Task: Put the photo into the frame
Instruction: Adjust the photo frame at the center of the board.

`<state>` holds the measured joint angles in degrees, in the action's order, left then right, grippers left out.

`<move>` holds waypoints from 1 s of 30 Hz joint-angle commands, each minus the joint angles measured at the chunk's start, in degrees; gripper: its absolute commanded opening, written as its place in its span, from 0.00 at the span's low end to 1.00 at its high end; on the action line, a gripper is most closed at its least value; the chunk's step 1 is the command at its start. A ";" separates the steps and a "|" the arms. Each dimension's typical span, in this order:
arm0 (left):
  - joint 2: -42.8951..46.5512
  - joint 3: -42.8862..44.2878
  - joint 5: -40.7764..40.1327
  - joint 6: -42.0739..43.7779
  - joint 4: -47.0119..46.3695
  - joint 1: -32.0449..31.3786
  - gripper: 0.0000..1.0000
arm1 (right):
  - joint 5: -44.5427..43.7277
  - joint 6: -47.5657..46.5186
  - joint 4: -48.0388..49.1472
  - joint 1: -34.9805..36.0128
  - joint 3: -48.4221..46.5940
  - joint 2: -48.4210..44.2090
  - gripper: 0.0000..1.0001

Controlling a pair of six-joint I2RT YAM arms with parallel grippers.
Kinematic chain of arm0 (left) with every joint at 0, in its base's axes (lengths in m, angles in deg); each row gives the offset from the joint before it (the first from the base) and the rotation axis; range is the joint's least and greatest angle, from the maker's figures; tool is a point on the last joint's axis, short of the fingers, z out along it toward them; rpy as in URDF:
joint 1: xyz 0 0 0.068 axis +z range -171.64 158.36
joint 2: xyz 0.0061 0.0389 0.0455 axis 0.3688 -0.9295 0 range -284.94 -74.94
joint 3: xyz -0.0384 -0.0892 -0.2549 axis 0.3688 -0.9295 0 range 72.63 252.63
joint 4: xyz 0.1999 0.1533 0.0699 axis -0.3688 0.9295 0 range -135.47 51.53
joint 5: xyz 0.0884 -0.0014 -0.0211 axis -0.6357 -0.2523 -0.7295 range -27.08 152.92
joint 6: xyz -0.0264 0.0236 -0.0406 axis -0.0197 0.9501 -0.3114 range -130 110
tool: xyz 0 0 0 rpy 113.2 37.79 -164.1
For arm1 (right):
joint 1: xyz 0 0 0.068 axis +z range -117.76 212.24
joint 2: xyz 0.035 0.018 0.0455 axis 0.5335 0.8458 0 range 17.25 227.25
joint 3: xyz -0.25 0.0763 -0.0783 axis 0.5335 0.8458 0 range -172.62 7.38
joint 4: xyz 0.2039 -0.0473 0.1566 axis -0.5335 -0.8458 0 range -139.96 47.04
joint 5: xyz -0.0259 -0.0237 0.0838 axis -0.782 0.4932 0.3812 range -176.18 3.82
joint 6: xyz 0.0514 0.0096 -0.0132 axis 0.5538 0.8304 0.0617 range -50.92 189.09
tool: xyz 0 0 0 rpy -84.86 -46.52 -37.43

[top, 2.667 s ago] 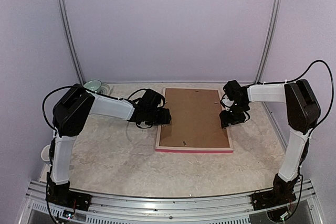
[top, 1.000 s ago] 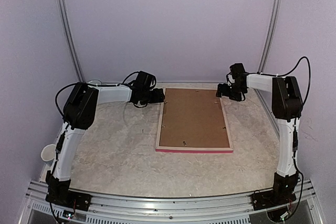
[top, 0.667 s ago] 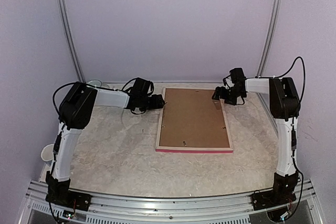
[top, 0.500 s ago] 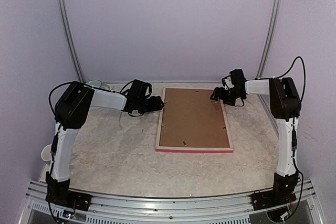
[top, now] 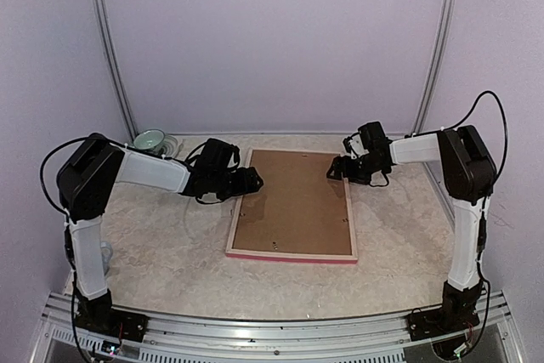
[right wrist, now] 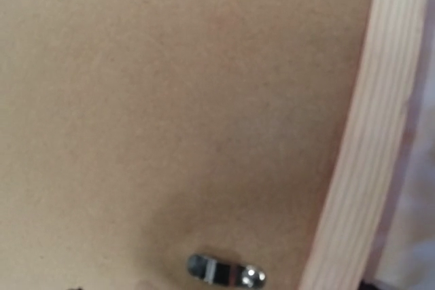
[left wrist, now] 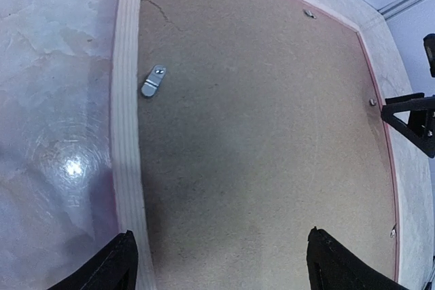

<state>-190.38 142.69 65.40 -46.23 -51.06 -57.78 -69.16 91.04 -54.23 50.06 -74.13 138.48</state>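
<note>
The frame [top: 289, 255] lies face down on the desk [top: 170, 252], backing board [top: 293, 201] seated, photo out of sight. The left gripper [top: 253, 181], released, hovers at the frame's left rail; the right gripper [top: 334, 167], state unclear, at the right rail. Next, probably: swivelling clips [left wrist: 153, 80] shut.

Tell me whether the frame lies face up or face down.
Face down: the frame shows its pale wood back, with backing board and clip uppermost.

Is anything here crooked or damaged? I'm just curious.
The frame lies face down, slightly skewed to the table's front edge. Its brown backing board shows a thin crack-like line near one corner, seen in the left wrist view. Otherwise nothing stands out.
</note>
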 commanded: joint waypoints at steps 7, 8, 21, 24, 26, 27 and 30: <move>7.09 -5.10 -2.29 -3.17 -0.67 -5.24 0.85 | 1.22 -1.73 -2.94 2.33 1.89 -3.68 0.85; 7.56 -5.68 -2.27 -3.41 -0.58 -5.33 0.85 | 0.91 -1.98 -3.07 2.45 2.16 -3.98 0.85; 16.30 -14.18 -5.87 -3.82 0.27 -6.04 0.87 | -13.16 -13.80 -15.71 2.99 1.36 -15.90 0.91; 17.57 -17.37 -5.69 -4.55 -0.18 -6.05 0.87 | -15.88 -20.62 -20.74 5.98 1.56 -18.83 0.96; 18.38 -19.31 -5.41 -4.95 -0.78 -6.05 0.87 | -18.79 -23.37 -23.08 8.15 2.08 -20.29 0.97; 18.84 -20.15 -5.40 -5.06 -0.94 -6.05 0.87 | -18.29 -23.35 -23.74 8.60 2.41 -20.93 0.97; 19.95 -22.21 -5.58 -5.05 -1.56 -6.20 0.87 | -14.09 -22.63 -25.04 10.36 3.08 -22.65 0.94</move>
<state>-172.48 123.00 60.66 -50.82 -51.58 -63.53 -84.50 71.94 -73.27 57.67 -72.38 117.54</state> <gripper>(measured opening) 0.872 0.954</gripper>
